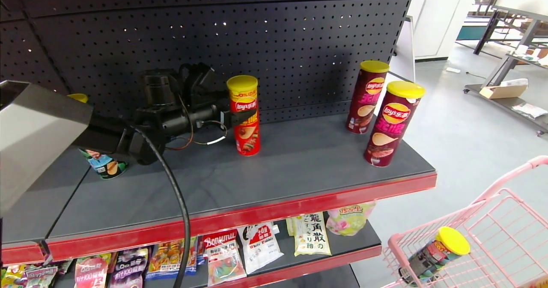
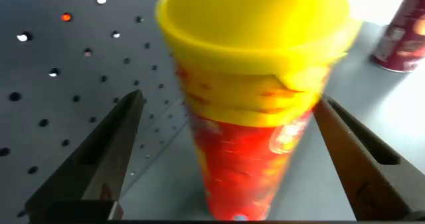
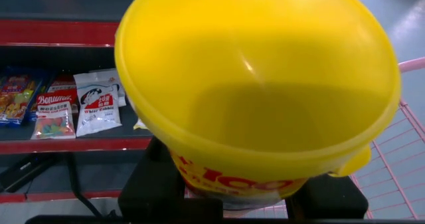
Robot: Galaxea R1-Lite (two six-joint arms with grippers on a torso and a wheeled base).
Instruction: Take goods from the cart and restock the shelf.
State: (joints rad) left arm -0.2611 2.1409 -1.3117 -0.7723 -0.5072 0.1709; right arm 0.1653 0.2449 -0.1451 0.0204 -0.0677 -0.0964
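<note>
- Where the left hand [image 1: 242, 117] reaches over the upper shelf [image 1: 274, 181], it brackets one red can [image 1: 245, 92], which stands upright on the shelf.
- In the left wrist view both of its fingers [image 2: 99, 159] stand apart, one on each side of the can, with a gap showing between each and the can.
- Six yellow-lidded cans can be counted in all: four on the upper shelf, one at the cart [image 1: 507, 181] and one in the right hand.
- Two maroon cans [image 1: 391, 123] stand upright, well off beyond the left hand's tips towards the shelf's right end; the pair stand close together, the nearer one by the red front edge.
- One green can [image 1: 104, 164] stands back along the left arm, mostly hidden by it.
- One cart can [image 1: 434, 253] lies tilted at the pink cart's near corner, lid uppermost.
- From the right wrist, another can's lid sits directly before the right hand [image 3: 234, 207], with black parts either side of its body; the hand is clamped on it.
- One pegboard [image 1: 299, 35] backs the shelf behind the left hand.
- One row of packets [image 1: 259, 245] lies on the lower shelf below the left hand, too overlapped to count.
</note>
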